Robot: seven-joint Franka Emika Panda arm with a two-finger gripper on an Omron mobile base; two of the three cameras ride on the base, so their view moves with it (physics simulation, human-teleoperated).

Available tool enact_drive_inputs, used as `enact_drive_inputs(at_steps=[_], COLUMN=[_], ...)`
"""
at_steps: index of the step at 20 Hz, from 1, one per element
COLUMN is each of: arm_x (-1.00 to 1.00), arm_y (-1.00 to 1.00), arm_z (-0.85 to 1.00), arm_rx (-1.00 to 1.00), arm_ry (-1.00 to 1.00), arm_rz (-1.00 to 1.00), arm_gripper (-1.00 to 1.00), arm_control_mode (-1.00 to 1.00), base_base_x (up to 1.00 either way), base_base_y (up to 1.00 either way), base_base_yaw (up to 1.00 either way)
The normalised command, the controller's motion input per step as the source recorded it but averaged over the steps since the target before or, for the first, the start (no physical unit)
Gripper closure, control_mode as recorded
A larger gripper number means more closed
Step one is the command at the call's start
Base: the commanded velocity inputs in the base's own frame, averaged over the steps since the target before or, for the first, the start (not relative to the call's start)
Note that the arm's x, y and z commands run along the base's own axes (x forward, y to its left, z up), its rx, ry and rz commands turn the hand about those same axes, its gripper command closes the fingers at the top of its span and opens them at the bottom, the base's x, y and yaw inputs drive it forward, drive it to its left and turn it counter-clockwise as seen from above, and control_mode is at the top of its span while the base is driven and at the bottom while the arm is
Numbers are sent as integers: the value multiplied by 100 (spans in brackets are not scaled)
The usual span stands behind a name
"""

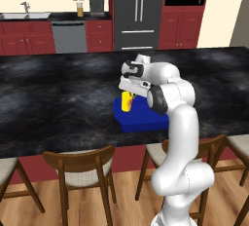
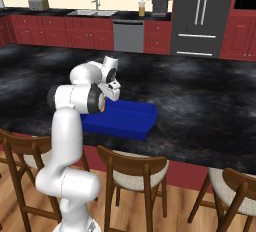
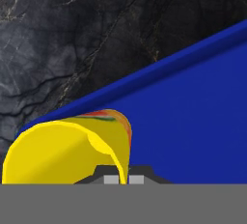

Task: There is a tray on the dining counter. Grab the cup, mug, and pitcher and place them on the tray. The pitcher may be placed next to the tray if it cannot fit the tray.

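Dining counter [image 1: 58, 98]: black marbled top, chairs along its near edge. Tray [image 2: 127, 118], blue, lies near that near edge. Cup [image 1: 126, 101], yellow, upright over the tray's left end; contact with tray floor unclear. Gripper [image 3: 124, 178] clamped shut on the cup's rim wall.

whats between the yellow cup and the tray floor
Nothing visible: in the hand view the cup, pinched at its rim by the gripper, hangs over bare blue tray.
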Motion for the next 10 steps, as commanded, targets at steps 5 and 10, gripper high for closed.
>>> enact_drive_inputs(at_steps=[5, 10], arm_x=[0, 0], arm_y=[0, 0], arm_z=[0, 0], arm_rx=[0, 0], arm_ry=[0, 0], arm_rz=[0, 0], arm_gripper=[100, -100], arm_control_mode=[-100, -100], base_base_x=[0, 0], base_base_y=[0, 0], base_base_yaw=[0, 0])
